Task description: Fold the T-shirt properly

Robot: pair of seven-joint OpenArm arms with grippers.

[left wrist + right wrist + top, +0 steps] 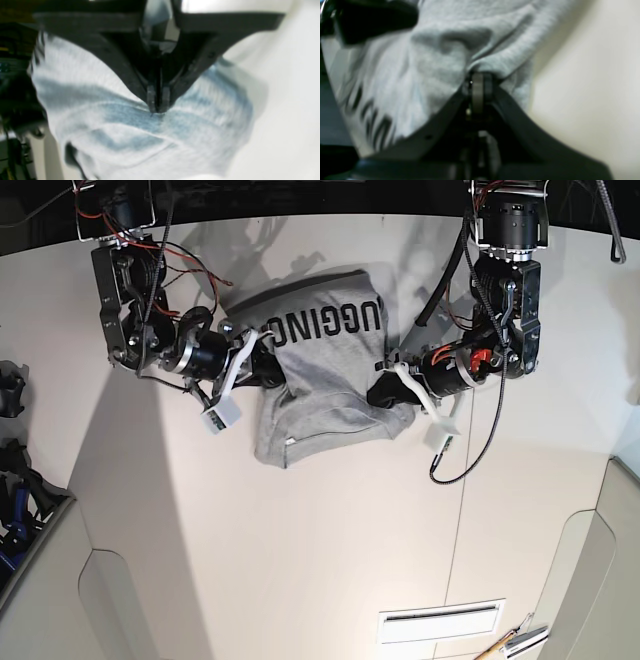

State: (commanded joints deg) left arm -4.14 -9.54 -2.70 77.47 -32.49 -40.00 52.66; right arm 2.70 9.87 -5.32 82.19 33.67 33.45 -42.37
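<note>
While both arms pinch it from either side, the T-shirt [325, 375] lies bunched in the upper middle of the base frame on the white table [330, 560], its black lettering facing up along the far edge and a loose grey flap sagging toward the lower left of the cloth. It is neither flat nor squared; I judge the fold to be only partly made.

At the cloth's right edge in the base view, the left gripper [158, 106] has its jaws closed tight on a ridge of fabric, with creases radiating from the pinch. At the cloth's left edge, the right gripper [480, 77] is likewise clamped on a gathered fold, lettering visible at the lower left of its wrist view.

Each grip looks small and may catch one layer or several; I cannot tell which. If the arms pull apart unevenly, the cloth could slip free of one pinch, or the hanging flap could drag and tuck under, leaving a crooked fold. Red wiring [190, 265] near the right arm hangs close to the shirt's corner and might snag.
</note>
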